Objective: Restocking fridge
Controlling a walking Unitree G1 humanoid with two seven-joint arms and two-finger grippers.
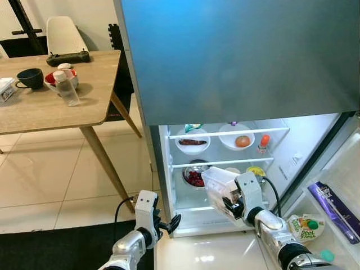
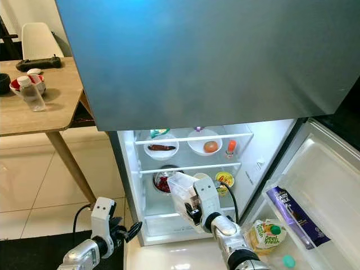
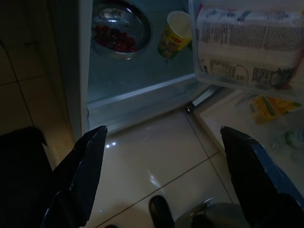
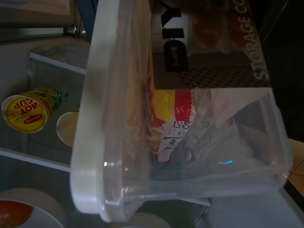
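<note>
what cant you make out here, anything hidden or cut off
- Right end effector: its fingers sit in front of the clear storage box, but the grip is unreadable in the eye views.
- Packet inside the box: label partly covered by the box's brown label in the right wrist view.
- Purple carton in the door shelf: print too small.
- Top-shelf green item: mostly hidden by the freezer door.

You see a wooden table left of the fridge: dark mug, plastic bottle touching a red-filled bowl. White chair behind.
</note>
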